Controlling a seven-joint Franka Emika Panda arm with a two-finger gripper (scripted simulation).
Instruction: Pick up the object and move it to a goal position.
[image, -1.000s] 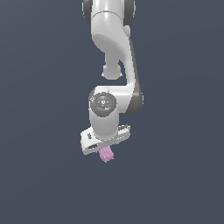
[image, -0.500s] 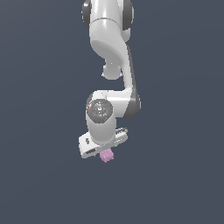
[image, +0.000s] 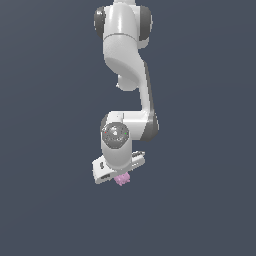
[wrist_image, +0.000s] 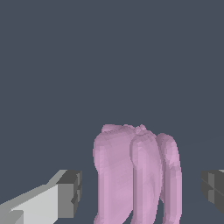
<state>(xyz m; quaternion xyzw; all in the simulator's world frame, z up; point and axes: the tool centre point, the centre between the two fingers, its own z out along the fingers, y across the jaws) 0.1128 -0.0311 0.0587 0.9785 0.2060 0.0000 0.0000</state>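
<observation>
- Pink-lilac ridged block (wrist_image: 136, 175) is sitting between the two dark finger pads (wrist_image: 70, 192) in the wrist view, with clear gaps of background showing on both sides — neither pad is touching it.
- From the exterior view, the same block (image: 122, 179) is showing as a small lump just under the white gripper (image: 119, 172), much narrower than the hand above it.
- Gripper jaws are standing wide, spread well beyond the block's width, and holding nothing.
- Franka arm (image: 125, 65) is hanging down from above with its wrist bent over the block; I cannot tell from the flat dark background whether the block is resting on a surface.
- Step in hand, as I judge it, is the final lining-up for the grasp — the pick itself is not yet done.
- Next move is calling for the fingers to close evenly on the ridged sides; the lumpy surface could let it twist or slip, so a centred squeeze matters before any lift toward the goal, which is not marked anywhere in view.
</observation>
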